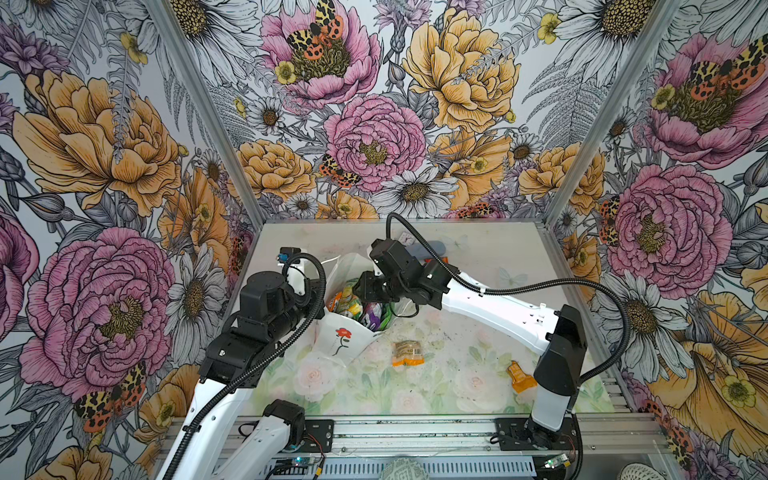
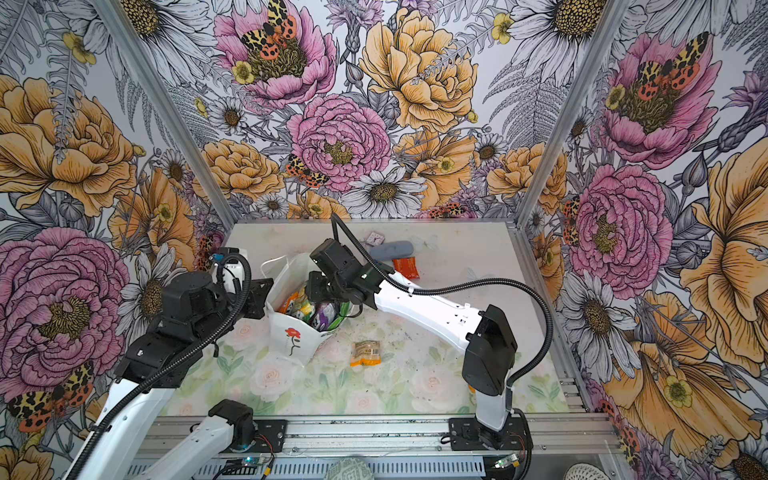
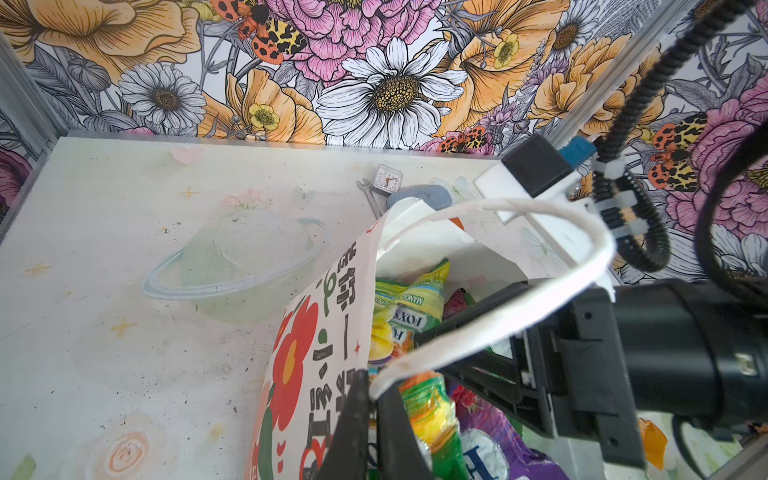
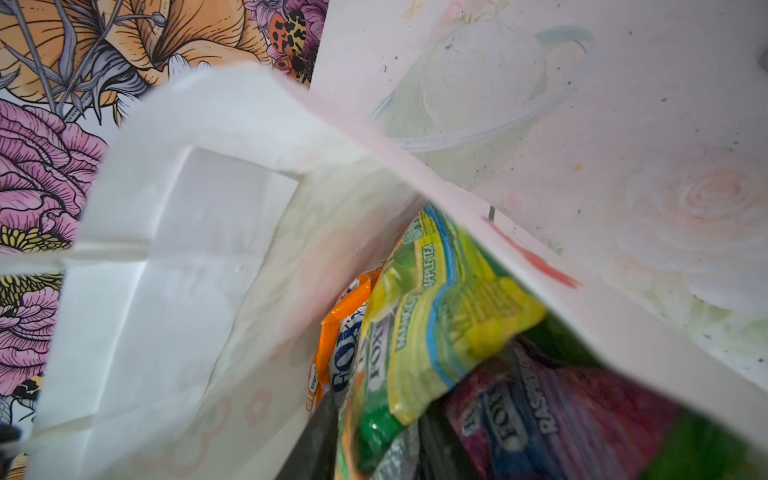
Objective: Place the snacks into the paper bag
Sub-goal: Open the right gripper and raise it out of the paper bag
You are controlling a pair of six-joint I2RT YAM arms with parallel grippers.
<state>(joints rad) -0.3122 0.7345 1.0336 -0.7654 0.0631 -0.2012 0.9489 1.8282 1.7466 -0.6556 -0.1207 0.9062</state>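
Nearest, the left gripper [image 3: 374, 386] is clamping the paper bag [image 1: 338, 340] rim. We are fearing the right gripper [image 1: 359, 293], grip unclear among snacks [image 4: 436, 316] inside, snagging the handle [image 3: 540, 291]; a packet [image 1: 408, 353] is lying at the bag's four o'clock.

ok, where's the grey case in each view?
In a top view: case beyond the bag, partly behind the right arm.
In a top view: case beyond the bag, almost wholly in sight.
Left wrist: case past the bag rim, beside the clock.
Right wrist: not in it.
Shared landmark: the bag, in all four.
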